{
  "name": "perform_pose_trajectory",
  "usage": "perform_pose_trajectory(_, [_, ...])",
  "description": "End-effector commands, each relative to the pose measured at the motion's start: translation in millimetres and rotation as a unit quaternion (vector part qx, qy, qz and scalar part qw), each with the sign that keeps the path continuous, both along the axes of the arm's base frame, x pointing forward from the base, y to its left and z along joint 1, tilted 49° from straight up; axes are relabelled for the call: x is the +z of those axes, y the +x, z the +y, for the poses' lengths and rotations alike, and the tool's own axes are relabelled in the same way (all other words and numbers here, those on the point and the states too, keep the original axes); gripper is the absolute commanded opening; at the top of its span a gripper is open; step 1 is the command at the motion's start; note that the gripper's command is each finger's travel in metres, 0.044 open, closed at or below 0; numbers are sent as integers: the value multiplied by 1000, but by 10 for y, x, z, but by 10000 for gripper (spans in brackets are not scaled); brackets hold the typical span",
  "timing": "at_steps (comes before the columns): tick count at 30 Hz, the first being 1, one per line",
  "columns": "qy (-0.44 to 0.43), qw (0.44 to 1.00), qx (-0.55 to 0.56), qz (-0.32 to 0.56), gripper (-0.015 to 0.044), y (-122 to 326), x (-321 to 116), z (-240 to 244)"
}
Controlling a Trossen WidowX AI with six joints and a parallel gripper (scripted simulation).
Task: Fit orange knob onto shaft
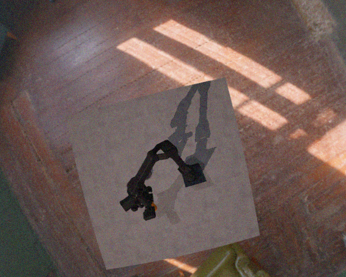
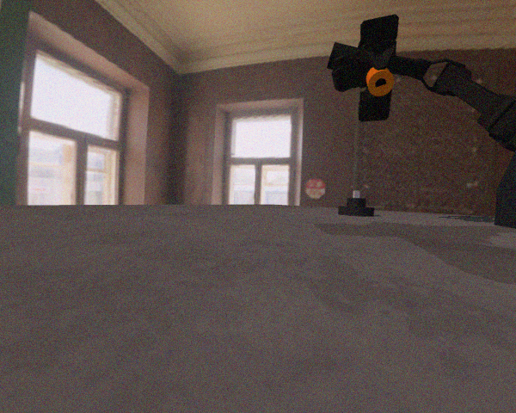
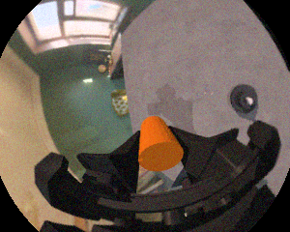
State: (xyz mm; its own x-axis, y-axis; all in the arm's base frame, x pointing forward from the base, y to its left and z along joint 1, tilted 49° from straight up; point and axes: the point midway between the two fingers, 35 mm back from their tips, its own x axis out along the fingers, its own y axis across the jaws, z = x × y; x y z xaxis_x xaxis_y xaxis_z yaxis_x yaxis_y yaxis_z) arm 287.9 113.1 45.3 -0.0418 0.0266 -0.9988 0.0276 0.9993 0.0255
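Inspecting the hole, I judge, with the gripper part-open, clamped on the knob, high above the pedestal; next I must turn it underside-down and match flats over the shaft.

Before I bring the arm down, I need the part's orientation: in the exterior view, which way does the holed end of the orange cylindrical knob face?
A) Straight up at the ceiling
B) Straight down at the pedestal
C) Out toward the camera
C: the dark hole in the end of the orange cylindrical knob shows openly to the exterior camera, ringed by orange.
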Motion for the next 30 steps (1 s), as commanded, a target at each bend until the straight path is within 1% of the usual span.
perform_pose_trajectory(1, [0, 1000, 0, 0, 0, -1, 2, 4])
perform_pose_trajectory(20, [8, 1000, 2, -2, 0, 8, -2, 40])
perform_pose_trajectory(23, [-9, 1000, 3, -1, 0, 7, -32, 26])
perform_pose_trajectory(30, [-88, 996, 6, 0, 0, -1, -167, -51])
